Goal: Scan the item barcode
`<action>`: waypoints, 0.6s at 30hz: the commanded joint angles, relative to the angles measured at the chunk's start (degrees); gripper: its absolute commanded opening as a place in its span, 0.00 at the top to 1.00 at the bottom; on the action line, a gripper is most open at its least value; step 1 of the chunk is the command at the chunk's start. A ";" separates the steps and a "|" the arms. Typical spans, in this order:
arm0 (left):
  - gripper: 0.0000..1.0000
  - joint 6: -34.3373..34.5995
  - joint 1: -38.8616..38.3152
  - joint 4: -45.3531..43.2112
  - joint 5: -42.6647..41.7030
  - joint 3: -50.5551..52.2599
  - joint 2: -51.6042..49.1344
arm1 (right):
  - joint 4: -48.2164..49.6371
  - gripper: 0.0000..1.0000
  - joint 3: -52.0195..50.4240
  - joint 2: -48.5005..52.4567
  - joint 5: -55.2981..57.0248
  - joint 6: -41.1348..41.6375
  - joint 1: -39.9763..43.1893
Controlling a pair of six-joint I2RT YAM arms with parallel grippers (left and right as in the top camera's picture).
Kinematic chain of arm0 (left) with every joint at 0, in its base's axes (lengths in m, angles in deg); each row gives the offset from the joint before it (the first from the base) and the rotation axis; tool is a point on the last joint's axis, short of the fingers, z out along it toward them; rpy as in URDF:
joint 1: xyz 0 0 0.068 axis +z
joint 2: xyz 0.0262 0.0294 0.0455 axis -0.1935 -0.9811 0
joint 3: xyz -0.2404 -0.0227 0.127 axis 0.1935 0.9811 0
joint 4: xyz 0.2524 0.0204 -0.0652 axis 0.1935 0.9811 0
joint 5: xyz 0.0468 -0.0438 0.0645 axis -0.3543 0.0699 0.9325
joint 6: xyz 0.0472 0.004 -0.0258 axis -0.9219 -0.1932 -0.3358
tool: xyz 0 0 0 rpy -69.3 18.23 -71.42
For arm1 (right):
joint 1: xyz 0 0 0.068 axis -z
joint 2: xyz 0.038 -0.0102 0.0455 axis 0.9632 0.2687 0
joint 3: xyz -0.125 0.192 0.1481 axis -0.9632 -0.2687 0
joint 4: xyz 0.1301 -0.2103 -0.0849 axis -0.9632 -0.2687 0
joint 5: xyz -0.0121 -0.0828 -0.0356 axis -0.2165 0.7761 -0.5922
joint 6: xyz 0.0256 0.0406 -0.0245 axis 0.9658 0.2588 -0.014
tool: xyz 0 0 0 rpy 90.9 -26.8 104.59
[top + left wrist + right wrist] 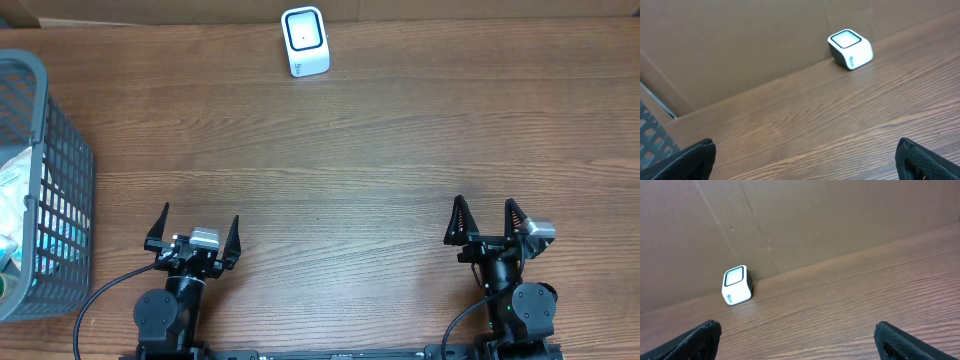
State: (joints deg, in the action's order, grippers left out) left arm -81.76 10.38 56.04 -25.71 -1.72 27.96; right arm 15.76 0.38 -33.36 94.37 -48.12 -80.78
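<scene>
Since neither arm holds anything, we're at the very start: nothing has been scanned. Left jaws are wide apart and empty at 7 o'clock on the worktop (350, 170); right jaws are spread just as wide and empty at 5 o'clock.

Scanner (305, 41) sits at 12 o'clock by the far edge, window facing up, well apart from both arms. Both wrist views show only bare wood between it and us.

The item to scan is probably in the grey basket (62, 170) at 9 o'clock. We see light packaging (12, 180) through the mesh but can't tell which piece it is or where its barcode sits.

Our read is that every step is left: reach into the basket (left arm is nearer), grip an item, carry it to 12 o'clock, turn the barcode to the window. The basket wall is tall, so we'd go in from above.
</scene>
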 commanded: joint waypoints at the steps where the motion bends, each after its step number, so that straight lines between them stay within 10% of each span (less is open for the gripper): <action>1: 0.01 3.98 -0.37 -0.63 -3.67 0.55 0.33 | 0.35 0.00 -0.57 -0.26 0.59 -0.24 0.07; 18: 0.00 18.91 -0.37 9.97 -5.75 -26.51 -16.83 | 0.35 0.00 -0.57 -0.26 0.59 -0.26 0.07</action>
State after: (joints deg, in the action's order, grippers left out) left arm -66.04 10.38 63.20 -29.20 -18.48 18.39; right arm 15.78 0.38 -33.36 94.39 -48.16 -80.78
